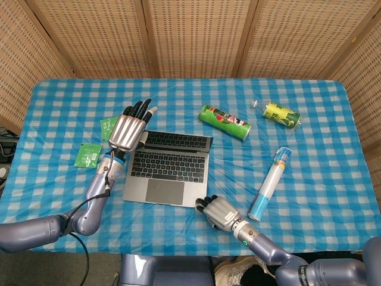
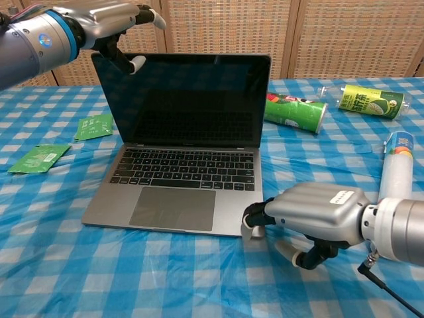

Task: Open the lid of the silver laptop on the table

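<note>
Left hand's thumb pushes open upright lid near top corner of slim silver laptop (image 2: 182, 165) | right hand (image 2: 311, 218), fingers curled, braces base's front corner against sliding.

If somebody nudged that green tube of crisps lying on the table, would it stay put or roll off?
The green crisp tube lies on its side on the checked cloth, so a sideways nudge would probably roll it. Pushed end-on, it would more likely slide. It looks like a stiff, light can, though how full it is can't be seen.

No legible txt; print on cans (image 2: 295, 111) & packets (image 2: 40, 158) too blurry.
</note>
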